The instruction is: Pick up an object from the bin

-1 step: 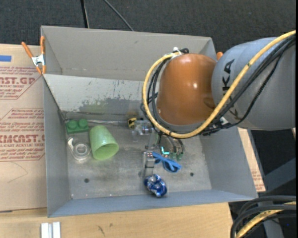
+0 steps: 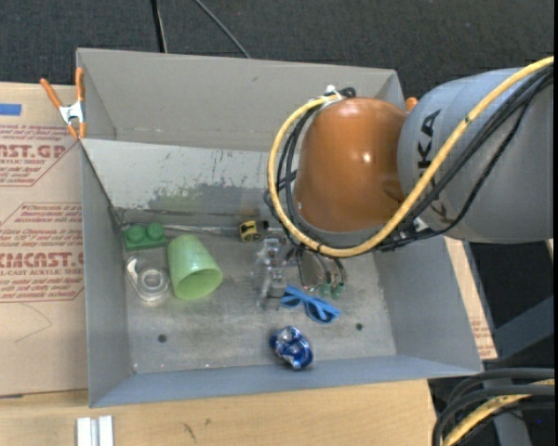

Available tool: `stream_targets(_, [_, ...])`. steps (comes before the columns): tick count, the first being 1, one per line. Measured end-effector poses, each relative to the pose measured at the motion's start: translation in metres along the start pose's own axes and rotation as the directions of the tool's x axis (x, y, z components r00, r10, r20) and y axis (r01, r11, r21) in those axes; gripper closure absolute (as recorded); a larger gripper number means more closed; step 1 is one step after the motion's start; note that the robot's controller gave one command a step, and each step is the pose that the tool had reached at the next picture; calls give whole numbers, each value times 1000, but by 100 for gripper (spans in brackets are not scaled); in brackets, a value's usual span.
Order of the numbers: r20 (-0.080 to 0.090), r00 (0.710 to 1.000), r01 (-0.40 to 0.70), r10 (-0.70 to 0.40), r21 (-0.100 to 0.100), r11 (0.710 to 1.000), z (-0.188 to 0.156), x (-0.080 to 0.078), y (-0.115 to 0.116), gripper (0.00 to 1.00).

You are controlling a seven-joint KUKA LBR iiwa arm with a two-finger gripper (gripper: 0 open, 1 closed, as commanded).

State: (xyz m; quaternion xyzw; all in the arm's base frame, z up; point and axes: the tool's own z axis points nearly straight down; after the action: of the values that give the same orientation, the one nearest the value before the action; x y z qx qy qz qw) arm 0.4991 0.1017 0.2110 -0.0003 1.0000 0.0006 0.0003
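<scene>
My gripper (image 2: pixel 272 270) hangs under the orange wrist cover, low over the bin floor near the middle. Just to its right lies a pair of small blue sunglasses (image 2: pixel 312 304), touching or nearly touching it. A crumpled blue and white ball (image 2: pixel 291 347) rests nearer the front wall, below the gripper. To the left, a light green cup (image 2: pixel 193 268) lies on its side. A small yellow and black piece (image 2: pixel 252 229) sits just behind the gripper.
A green toy brick (image 2: pixel 144 237) and a clear round dish (image 2: pixel 150 282) sit at the left of the bin. A little green bit (image 2: pixel 329 291) shows beside the sunglasses. The arm and its cables cover the bin's right back part.
</scene>
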Motion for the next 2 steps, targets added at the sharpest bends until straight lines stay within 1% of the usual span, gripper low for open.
stream_targets(1, [-1,998,59,-59,3,998,21,-18,-52,100])
stream_targets(2, [-4,1000,-26,26,1,1000,42,15,-50,100])
